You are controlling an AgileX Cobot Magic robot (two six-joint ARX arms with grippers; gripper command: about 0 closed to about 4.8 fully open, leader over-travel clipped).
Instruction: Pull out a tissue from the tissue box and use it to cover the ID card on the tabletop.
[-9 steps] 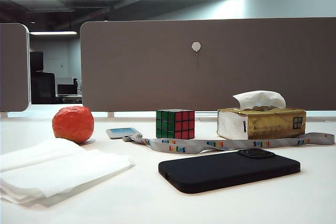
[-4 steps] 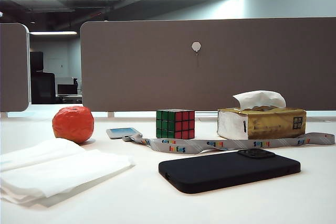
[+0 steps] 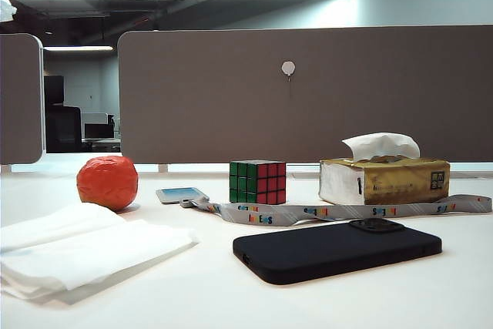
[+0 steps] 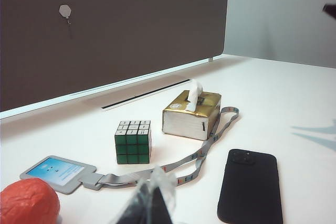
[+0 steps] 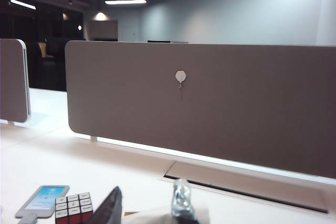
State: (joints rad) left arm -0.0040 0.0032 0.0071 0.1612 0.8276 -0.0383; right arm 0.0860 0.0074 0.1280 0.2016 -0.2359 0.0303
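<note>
The left gripper [image 4: 149, 203] shows only as dark, blurred fingertips pressed close together in the left wrist view, apparently shut with nothing between them, hanging above the near part of the table. The right gripper [image 5: 147, 208] shows one dark finger and one silvery tip with a clear gap between them, partly open and empty, held high and well back from the work.

Out from there, the small flat light-blue ID card [image 3: 181, 194] lies uncovered on the smooth white tabletop [image 3: 462, 283] toward the far edge, between a crumpled red-orange ball [image 3: 107, 182] and a green-and-red puzzle cube [image 3: 257, 182]. Its grey lanyard with coloured letters [image 3: 347, 211] trails toward the right edge. The low gold-and-white cardboard tissue box [image 3: 384, 181] stands behind the lanyard, with the thin white tissue [image 3: 380, 146] standing up from its slot.

The box looks light and nothing pins it, so a one-handed pull may lift or drag it. A black phone [image 3: 337, 249] and a thick pile of white paper sheets [image 3: 81, 248] near the front edge could be grabbed or bumped by mistake.
</note>
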